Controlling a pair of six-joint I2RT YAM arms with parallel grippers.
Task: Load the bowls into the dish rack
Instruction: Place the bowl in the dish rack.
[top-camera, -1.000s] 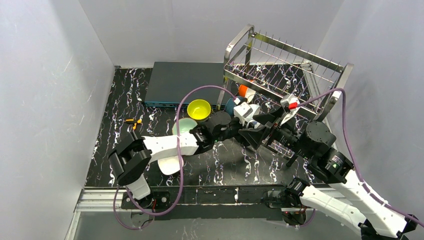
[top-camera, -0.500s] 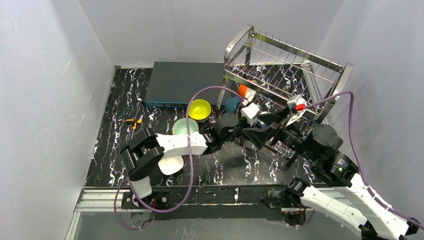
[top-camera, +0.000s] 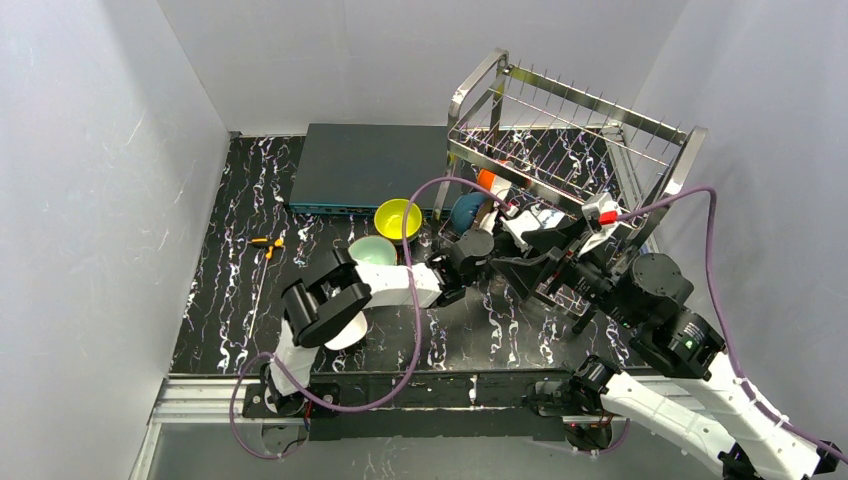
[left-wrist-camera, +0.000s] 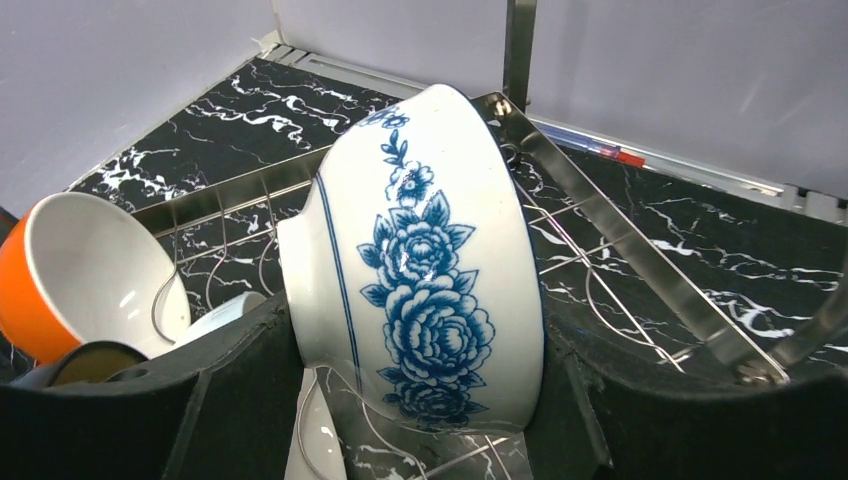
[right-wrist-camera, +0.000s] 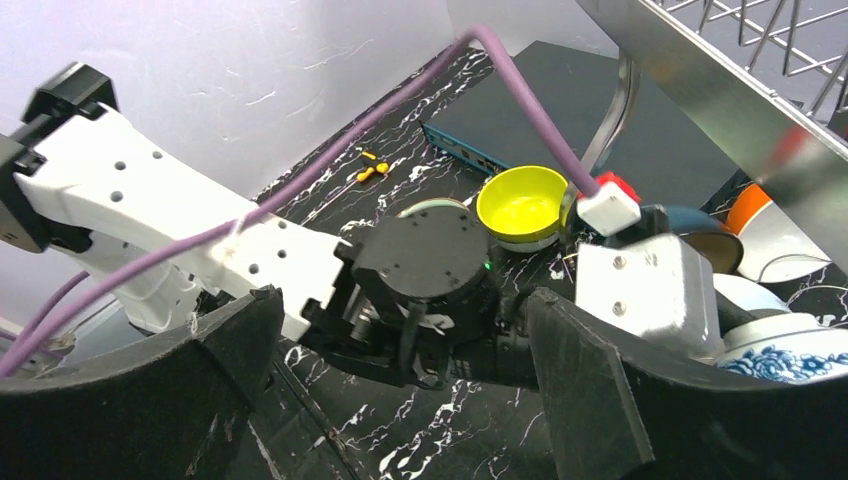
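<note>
My left gripper (left-wrist-camera: 415, 318) is shut on a white bowl with blue flowers (left-wrist-camera: 430, 270), held on edge just above the wires of the dish rack's (left-wrist-camera: 620, 225) lower tier. An orange bowl (left-wrist-camera: 70, 270) stands on edge at that tier's left end. From above, the left gripper (top-camera: 525, 235) reaches under the steel dish rack (top-camera: 575, 110). The right gripper (right-wrist-camera: 405, 300) stands open and empty over the left arm's wrist. Yellow (top-camera: 398, 217) and pale green (top-camera: 372, 250) bowls sit on the table left of the rack.
A flat dark grey-blue box (top-camera: 365, 165) lies behind the bowls. A small orange tool (top-camera: 265, 243) rests at the left. A white bowl (top-camera: 345, 330) sits under the left arm. Purple cables loop over both arms. Grey walls enclose the table.
The left arm has stretched to the right, carrying the blue-flowered bowl under the rack's upper tier. The right arm has drawn back a little to the right, its jaws unchanged.
</note>
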